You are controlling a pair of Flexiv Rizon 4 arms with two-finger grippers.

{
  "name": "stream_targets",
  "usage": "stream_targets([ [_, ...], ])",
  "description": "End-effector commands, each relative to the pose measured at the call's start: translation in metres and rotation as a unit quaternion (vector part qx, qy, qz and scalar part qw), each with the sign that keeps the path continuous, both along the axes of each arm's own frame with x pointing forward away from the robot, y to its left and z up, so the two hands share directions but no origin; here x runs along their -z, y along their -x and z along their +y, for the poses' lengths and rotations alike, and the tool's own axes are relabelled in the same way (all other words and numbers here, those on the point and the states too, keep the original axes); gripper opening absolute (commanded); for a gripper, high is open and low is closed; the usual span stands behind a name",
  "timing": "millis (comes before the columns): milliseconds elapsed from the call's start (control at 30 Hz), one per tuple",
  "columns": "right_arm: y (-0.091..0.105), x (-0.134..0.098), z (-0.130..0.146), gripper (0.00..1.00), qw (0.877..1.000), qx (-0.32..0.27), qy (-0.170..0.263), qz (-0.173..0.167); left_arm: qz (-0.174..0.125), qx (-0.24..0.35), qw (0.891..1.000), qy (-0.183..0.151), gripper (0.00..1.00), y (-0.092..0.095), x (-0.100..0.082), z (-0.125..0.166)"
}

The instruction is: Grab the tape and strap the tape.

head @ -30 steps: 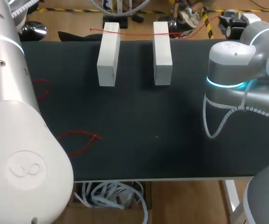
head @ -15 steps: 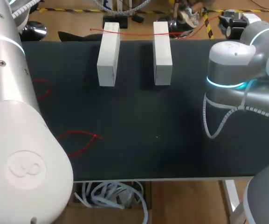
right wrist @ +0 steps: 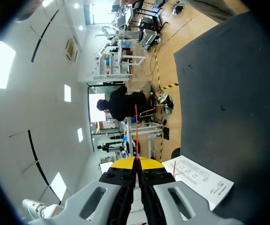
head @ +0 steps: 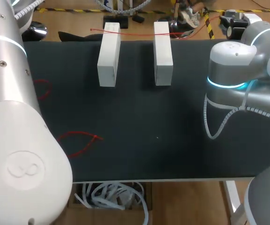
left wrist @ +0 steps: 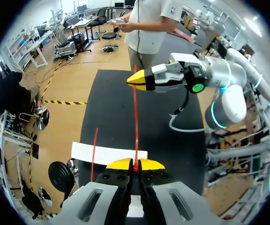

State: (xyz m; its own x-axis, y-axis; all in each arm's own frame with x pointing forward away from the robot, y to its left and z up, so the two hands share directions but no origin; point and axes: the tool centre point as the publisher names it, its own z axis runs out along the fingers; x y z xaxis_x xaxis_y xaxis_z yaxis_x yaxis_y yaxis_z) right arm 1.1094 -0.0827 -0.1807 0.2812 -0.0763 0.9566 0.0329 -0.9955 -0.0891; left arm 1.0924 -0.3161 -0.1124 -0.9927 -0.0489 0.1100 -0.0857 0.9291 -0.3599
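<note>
A thin red tape runs taut across the far ends of two white blocks at the back of the black table. In the left wrist view my left gripper is shut on one end of the tape, above a white block. The tape runs straight ahead to my right gripper, which pinches its other end. In the right wrist view my right gripper is shut on the tape, with a white block beside it. Only my right gripper shows in the head view.
Two loose red tapes lie on the left side of the table, one near the front and one further back. My left arm fills the left side and my right arm stands over the right edge.
</note>
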Motion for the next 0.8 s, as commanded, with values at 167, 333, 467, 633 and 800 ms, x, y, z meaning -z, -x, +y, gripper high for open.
stream_targets([
  [167, 0.000, -0.002, 0.000, 0.00, 1.000, 0.000, 0.001, 0.003, 0.002, 0.001, 1.000, -0.003, 0.00, -0.002, -0.002, -0.001],
  [333, -0.001, -0.003, -0.005, 0.00, 0.997, 0.004, 0.077, -0.003, 0.002, 0.001, 1.000, -0.003, 0.00, -0.002, -0.002, -0.001],
  [467, 0.001, -0.006, -0.011, 0.00, 0.984, 0.020, 0.178, 0.010, 0.002, 0.001, 1.000, -0.003, 0.00, -0.002, -0.002, -0.001],
  [633, 0.000, -0.005, -0.018, 0.00, 0.968, 0.029, 0.248, 0.014, 0.002, 0.001, 1.000, -0.003, 0.00, -0.002, -0.002, -0.001],
  [800, 0.000, -0.008, -0.018, 0.00, 0.946, 0.003, 0.325, 0.007, 0.002, 0.001, 1.000, -0.003, 0.00, -0.002, -0.002, -0.001],
])
